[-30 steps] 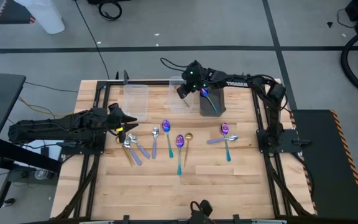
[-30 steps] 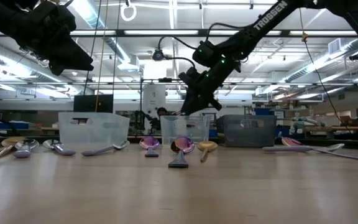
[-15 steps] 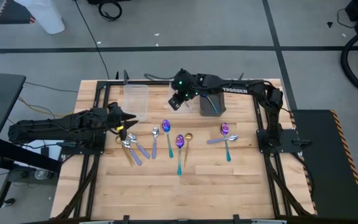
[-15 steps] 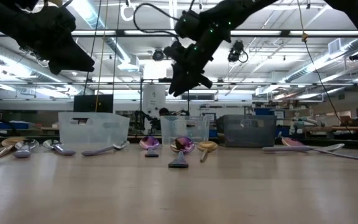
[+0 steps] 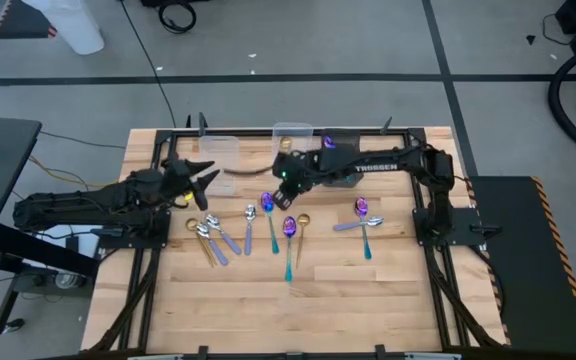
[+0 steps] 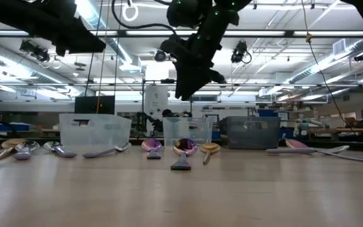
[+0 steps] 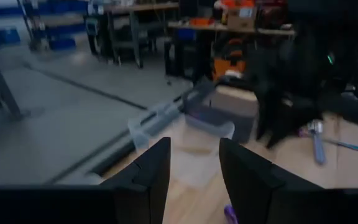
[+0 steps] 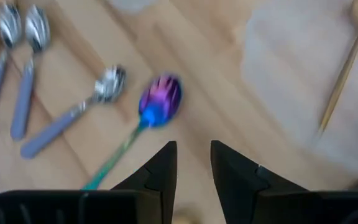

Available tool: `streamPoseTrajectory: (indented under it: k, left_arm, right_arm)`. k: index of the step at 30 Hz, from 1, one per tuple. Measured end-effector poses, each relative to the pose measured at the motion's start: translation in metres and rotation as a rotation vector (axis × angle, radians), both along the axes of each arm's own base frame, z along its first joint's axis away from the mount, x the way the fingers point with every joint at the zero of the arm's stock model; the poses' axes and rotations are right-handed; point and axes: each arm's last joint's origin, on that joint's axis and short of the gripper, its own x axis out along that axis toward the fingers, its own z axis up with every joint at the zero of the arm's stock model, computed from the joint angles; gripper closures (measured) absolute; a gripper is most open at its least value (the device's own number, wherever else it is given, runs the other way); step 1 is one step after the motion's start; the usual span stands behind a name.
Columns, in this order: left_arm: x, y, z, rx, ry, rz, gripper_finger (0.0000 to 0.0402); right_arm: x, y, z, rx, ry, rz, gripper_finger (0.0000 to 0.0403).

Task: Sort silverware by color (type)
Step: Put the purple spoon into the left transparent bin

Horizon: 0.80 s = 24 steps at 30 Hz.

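The silverware (image 5: 268, 228) is lying loose on the wooden table (image 5: 268, 300), spread in a band across its middle, nearer the far edge than the near one. Toward the left edge a cluster of silver spoons (image 5: 211, 236) is resting together; at the centre the purple-blue spoons with teal handles (image 5: 288, 240) are lying beside a gold spoon (image 5: 302, 232); toward the right edge two more spoons (image 5: 363, 220) are crossing one another.

The right gripper (image 5: 284, 178) is hanging above the table just behind the central spoons, its fingers (image 8: 163, 168) standing apart with nothing between them. In its wrist view a purple-blue spoon (image 8: 157, 102) is lying ahead of the fingertips, untouched. The left gripper (image 5: 200, 178) is hovering over the left part of the table behind the silver cluster, its fingers (image 7: 151, 171) apart and holding nothing.

Along the far edge a clear bin (image 5: 218, 150), a second clear bin (image 5: 290, 133) and a dark bin (image 5: 340, 170) are standing in a row; the dark bin is partly covered by the right arm, but a purple spoon can be seen in it from above.

A black frame (image 5: 423, 240) is bordering the table. Grey floor (image 5: 298, 50) is showing beyond it, and the low view is showing a workshop with ceiling lights (image 6: 333, 33) and shelving.
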Motion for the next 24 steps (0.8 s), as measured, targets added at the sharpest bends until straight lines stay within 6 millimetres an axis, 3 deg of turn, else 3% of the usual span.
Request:
streamPoseTrajectory:
  k: [8,15,24]
  left_arm:
    - [0.001,0.000,0.007,0.054,-0.045,-0.004,0.0255]
    - [0.001,0.000,0.006,0.052,-0.036,-0.006,0.0255]
    - [0.001,-0.001,0.002,0.012,-0.008,-0.041,0.0255]
  right_arm:
    - [-0.007,0.037,-0.025,0.067,0.075,-0.062,0.0295]
    - [-0.020,0.064,-0.035,0.102,0.196,-0.100,0.0295]
    - [-0.048,0.074,-0.038,0.055,0.478,-0.112,0.0295]
